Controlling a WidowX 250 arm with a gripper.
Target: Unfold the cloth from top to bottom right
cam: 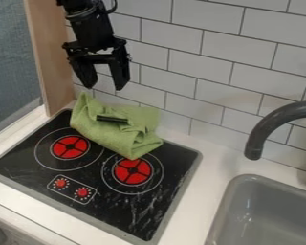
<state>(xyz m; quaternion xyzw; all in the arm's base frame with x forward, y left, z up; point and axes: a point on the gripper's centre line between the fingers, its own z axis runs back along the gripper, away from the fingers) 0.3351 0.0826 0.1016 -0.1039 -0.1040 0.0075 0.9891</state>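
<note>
You had the black two-finger gripper (105,87) hanging above the back left corner of the black stove top with a grey rim (126,215), left being the camera view's left. Its two fingers stood apart, pointing down, with nothing between them. Just below them you had the soft green fabric cloth (116,131), bunched and folded over the back edge of the stove top. One peak of it rose at the upper left, and its lowest corner hung forward onto the stove top, reaching into the thin ring around the right-hand round red burner (132,171). In the cloth's upper folds you could see a narrow dark strip (112,118), though you couldn't tell what it was.

The left-hand round red burner (70,147) lay on the stove top, with two small red knobs (82,192) nearer its front edge. Around the stove top you had the white counter (213,165), and to its right the grey basin sink (270,210) with a curved dark grey faucet (270,124) above. Behind the stove top stood the white brick-tiled wall (200,48), and beyond its back left corner, a light wooden panel (53,57).
</note>
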